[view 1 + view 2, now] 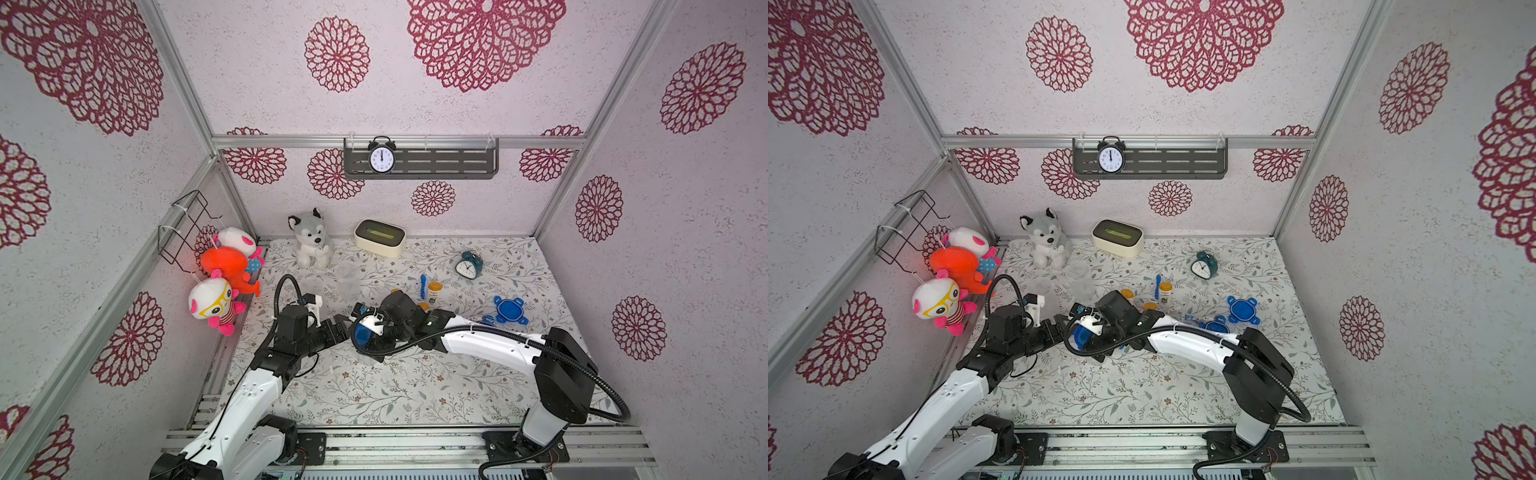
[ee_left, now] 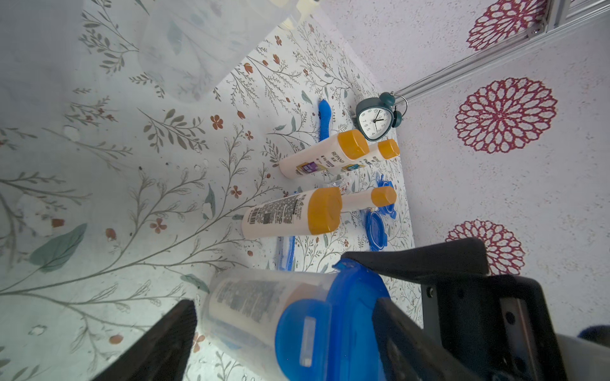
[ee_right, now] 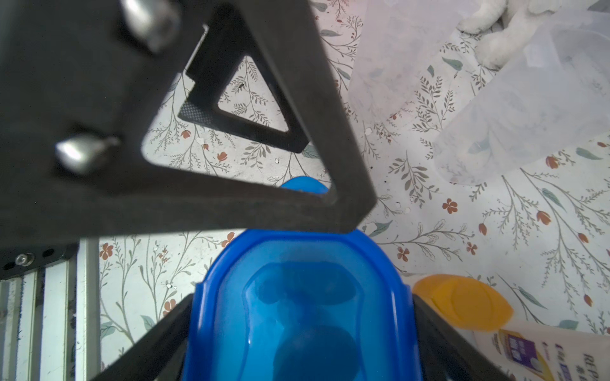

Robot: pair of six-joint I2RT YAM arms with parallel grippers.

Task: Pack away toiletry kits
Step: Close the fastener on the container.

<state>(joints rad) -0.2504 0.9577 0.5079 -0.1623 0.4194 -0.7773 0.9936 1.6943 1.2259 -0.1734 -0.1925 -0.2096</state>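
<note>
Lidded cup (image 2: 251,306) gripped in R hand (image 3: 302,301); L hand (image 2: 284,306) flanks it.

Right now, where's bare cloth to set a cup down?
Free: the near strip of cloth by the front rail, and the far-right corner past the teal clock. Crowded: bottles and lids mid-right, clear cups by the husky.

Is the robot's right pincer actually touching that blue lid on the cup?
Touching. In the right wrist view the right pincer presses the blue lid from both sides, no gap visible.
</note>
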